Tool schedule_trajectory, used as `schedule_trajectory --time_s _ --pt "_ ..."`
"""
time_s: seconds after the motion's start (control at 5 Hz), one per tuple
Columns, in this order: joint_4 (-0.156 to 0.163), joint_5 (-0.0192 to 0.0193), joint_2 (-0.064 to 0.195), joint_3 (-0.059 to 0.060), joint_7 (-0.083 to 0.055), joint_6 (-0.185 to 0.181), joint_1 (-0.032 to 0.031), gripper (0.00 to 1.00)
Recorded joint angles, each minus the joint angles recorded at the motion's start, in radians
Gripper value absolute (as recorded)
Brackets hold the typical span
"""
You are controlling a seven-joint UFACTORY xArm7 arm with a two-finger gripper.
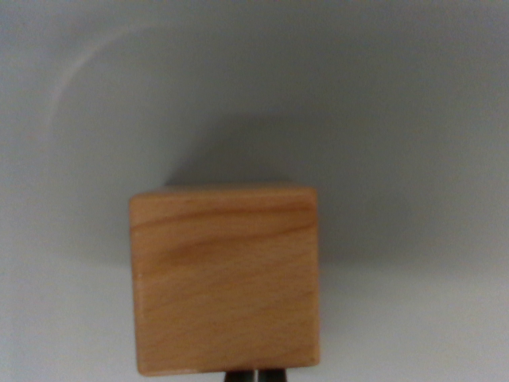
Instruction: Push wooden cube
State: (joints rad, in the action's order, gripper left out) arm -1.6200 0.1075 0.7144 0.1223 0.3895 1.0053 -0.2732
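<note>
At the very bottom edge of the wrist view, two small dark tips of the gripper [254, 376] poke into the frame, side by side with only a thin pale slit between them — so the jaws stand narrow, close to shut, with nothing seen held between them. So little of them shows that their shape cannot be made out. Just above the tips, and touching or all but touching them, lies the near edge of the cube [225, 278]; whether there is true contact cannot be told, since the join sits right at the frame's border. The cube fills the lower middle of the view, set a little toward the wrist view's left. Its broad face is light, warm wood with rounded corners and fine grain, and a few darker streaks run across its upper part, slanting slightly upward toward the wrist view's right. Its edges run nearly square with the frame, so it sits straight before the gripper rather than turned. Beyond the cube's far edge a soft dark shadow spreads over the table [413, 119] — widest right behind the wood and fading outward. The table itself is a plain pale grey surface, brighter in the lower corners beside the cube. Farthest off, in the upper left, a faint lighter arc curves across the grey; the picture is too blurred to say what it is.
</note>
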Motion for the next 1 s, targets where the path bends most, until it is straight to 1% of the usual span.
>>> schedule_trajectory --time_s 0.2,0.4,0.6,1.0 --pt "-0.022 0.0004 0.013 -0.002 -0.004 0.009 0.0006 1.0" --pt "-0.022 0.0004 0.013 -0.002 -0.004 0.009 0.0006 1.0" --pt "-0.035 0.0007 0.021 -0.003 -0.006 0.014 0.001 1.0" --pt "-0.038 0.0007 0.023 -0.003 -0.006 0.015 0.0011 1.0"
